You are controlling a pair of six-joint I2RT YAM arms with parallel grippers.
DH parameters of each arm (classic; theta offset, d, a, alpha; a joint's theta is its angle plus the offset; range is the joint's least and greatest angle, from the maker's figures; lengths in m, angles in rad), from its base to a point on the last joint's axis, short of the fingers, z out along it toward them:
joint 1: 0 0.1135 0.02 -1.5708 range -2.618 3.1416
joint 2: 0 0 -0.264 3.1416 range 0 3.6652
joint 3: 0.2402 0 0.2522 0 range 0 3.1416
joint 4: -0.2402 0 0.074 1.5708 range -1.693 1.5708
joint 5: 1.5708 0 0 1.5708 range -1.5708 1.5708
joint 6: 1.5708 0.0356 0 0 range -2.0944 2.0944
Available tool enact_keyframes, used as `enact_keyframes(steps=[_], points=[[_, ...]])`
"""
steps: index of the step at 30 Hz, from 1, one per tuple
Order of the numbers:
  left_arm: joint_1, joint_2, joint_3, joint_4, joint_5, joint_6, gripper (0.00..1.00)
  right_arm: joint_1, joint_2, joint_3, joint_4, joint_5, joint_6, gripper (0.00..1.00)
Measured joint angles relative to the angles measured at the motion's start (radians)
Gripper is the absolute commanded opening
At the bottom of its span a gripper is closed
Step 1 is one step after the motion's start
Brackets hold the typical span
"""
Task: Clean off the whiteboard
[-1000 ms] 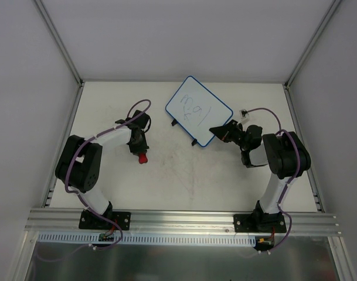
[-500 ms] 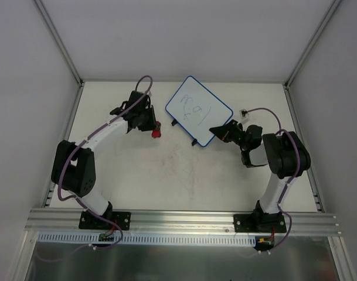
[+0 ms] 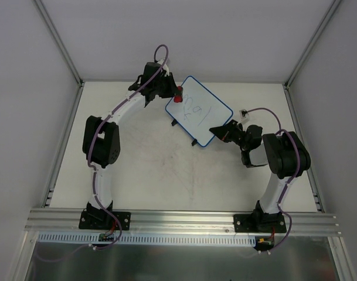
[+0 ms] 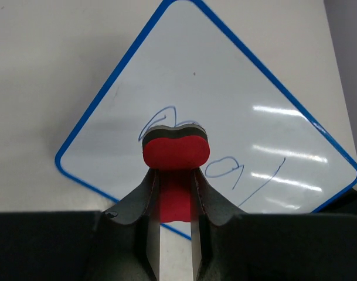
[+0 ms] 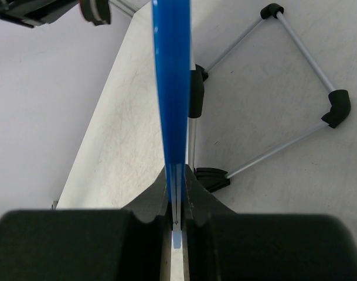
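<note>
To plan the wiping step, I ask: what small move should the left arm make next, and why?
Probably lower the left claw until the red eraser presses on the whiteboard. The blue marks are unwiped, the eraser hangs over the first of them, and the right claw grips the board's edge, which should steady it.

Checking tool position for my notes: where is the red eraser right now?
In the top view, the red eraser is clamped in the left gripper at the far-left edge of the whiteboard, by the blue writing.
</note>
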Motion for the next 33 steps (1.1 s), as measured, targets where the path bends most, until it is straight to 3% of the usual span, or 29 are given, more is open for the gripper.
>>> enact_keyframes(steps=[5,15,33], points=[[-0.018,0.126,0.092,0.052,0.039,-0.007,0.00,0.000,0.000,0.000,0.000,0.000,0.000,0.01],[-0.069,0.212,0.210,0.095,0.049,0.013,0.00,0.000,0.000,0.000,0.000,-0.001,0.000,0.00],[-0.056,0.279,0.231,0.086,-0.018,0.005,0.00,0.000,0.000,0.001,-0.002,-0.001,0.008,0.00]])
